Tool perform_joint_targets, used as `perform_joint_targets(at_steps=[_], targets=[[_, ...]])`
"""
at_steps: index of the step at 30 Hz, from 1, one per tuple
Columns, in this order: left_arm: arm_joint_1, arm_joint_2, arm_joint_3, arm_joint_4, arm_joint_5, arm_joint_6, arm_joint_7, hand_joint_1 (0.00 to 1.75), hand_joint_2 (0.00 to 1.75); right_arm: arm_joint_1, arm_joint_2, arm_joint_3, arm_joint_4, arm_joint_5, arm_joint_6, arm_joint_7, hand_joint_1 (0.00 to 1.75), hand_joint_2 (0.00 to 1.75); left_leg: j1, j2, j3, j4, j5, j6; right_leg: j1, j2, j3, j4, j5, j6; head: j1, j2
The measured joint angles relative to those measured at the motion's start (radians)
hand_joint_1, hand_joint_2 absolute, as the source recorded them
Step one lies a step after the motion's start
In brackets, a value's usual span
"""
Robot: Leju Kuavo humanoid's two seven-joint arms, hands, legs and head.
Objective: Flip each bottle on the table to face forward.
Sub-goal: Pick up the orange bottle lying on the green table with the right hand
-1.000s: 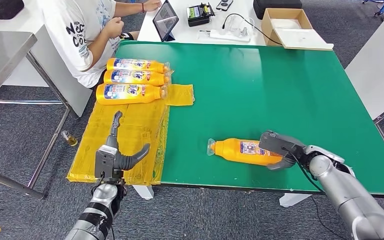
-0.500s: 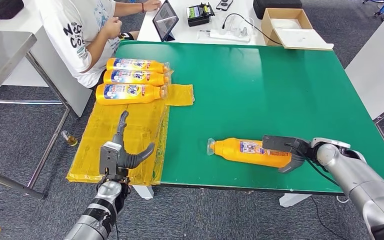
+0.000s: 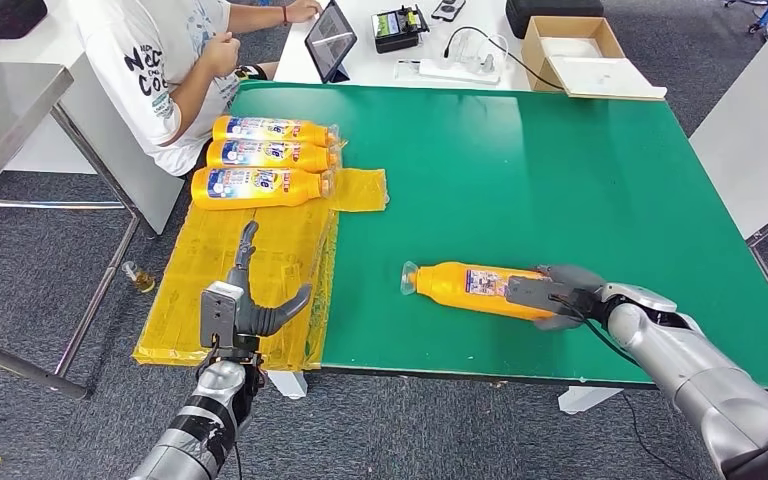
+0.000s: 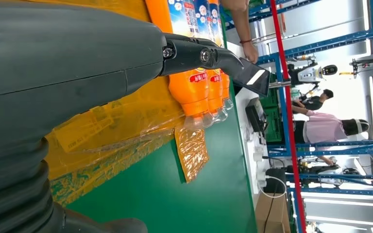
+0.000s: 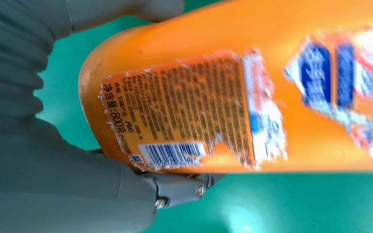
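A big green table (image 3: 520,170) holds everything. A yellow plastic sheet (image 3: 260,270) lies flat on its left end. Three orange bottles (image 3: 265,160) lie side by side on the sheet near the far left corner, with their colorful labels facing up. One more orange bottle (image 3: 475,290) lies on its side near the front edge. The right hand (image 3: 560,297) is wrapped around its bottom end. The left hand (image 3: 245,300) is over the sheet, holding nothing, with its fingers spread apart.
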Motion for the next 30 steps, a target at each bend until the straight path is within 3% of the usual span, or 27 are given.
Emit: perform_joint_targets(at_steps=[6, 26, 30], targets=[[0.000, 0.000, 0.000, 0.000, -0.007, -0.001, 0.001, 0.00, 1.75, 0.034, 0.022, -0.001, 0.003, 0.004, -0.063, -0.015, 1.48, 1.75, 0.000, 0.001, 0.002, 0.000, 0.000, 0.000, 0.000, 0.001, 0.000, 0.000, 0.000, 0.000, 0.000, 0.000], [0.000, 0.000, 0.000, 0.000, -0.008, -0.001, 0.001, 0.00, 1.75, 0.040, 0.034, -0.002, 0.005, 0.005, -0.067, -0.016, 1.49, 1.75, 0.000, 0.001, 0.005, 0.000, 0.000, 0.000, 0.000, 0.001, 0.004, 0.000, 0.000, 0.000, 0.000, 0.000], [0.000, 0.000, 0.000, 0.000, -0.009, -0.002, 0.002, 0.00, 1.75, 0.043, 0.035, -0.003, 0.005, 0.008, -0.073, -0.019, 1.61, 1.75, 0.000, 0.001, 0.005, 0.000, 0.000, 0.000, 0.000, 0.001, 0.004, 0.000, 0.000, 0.000, 0.000, 0.000]])
